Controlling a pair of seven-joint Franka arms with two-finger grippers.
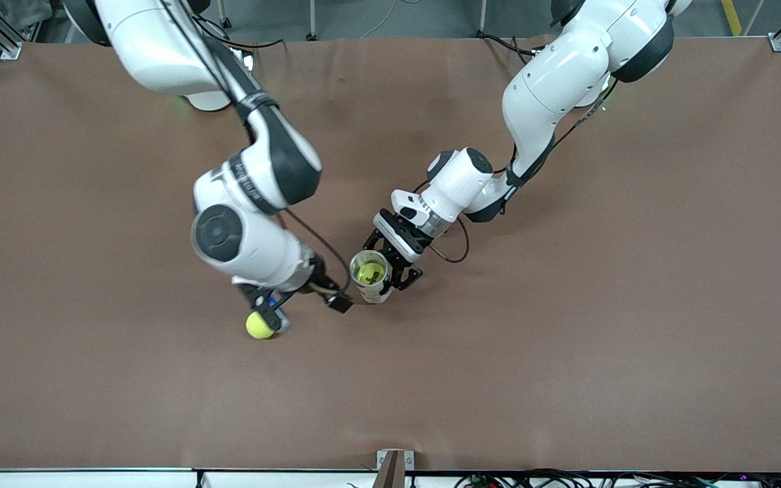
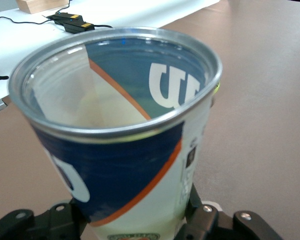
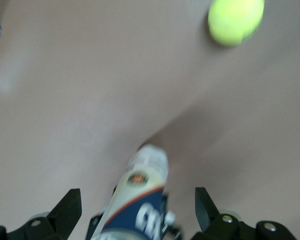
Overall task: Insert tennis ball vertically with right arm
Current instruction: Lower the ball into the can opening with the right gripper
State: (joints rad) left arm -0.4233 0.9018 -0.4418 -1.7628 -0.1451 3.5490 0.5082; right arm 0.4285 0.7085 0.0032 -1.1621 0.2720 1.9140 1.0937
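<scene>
Front view: left claw (image 1: 390, 270) clamped around upright ball can (image 1: 371, 275) on brown desk (image 1: 567, 339), one tennis ball (image 1: 368, 273) inside, second ball (image 1: 259, 325) on desk beneath right claw (image 1: 270, 316); left wrist view: can rim (image 2: 115, 80) close, fingers (image 2: 210, 220) against its sides; right wrist view: right claw fingers (image 3: 67, 210) spread wide, empty, ball (image 3: 235, 20) on desk, can (image 3: 137, 200) between fingers.

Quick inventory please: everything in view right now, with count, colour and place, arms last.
tennis ball can: one, blue and white with orange stripe, upright mid-table, open top, one ball inside.
tennis ball: one loose, yellow-green, on the table nearer the front camera than the can, toward the right arm's end.
table: one, brown surface.
left gripper: black, closed around the can.
right gripper: black, fingers open, over the table between the loose ball and the can, holding nothing.
</scene>
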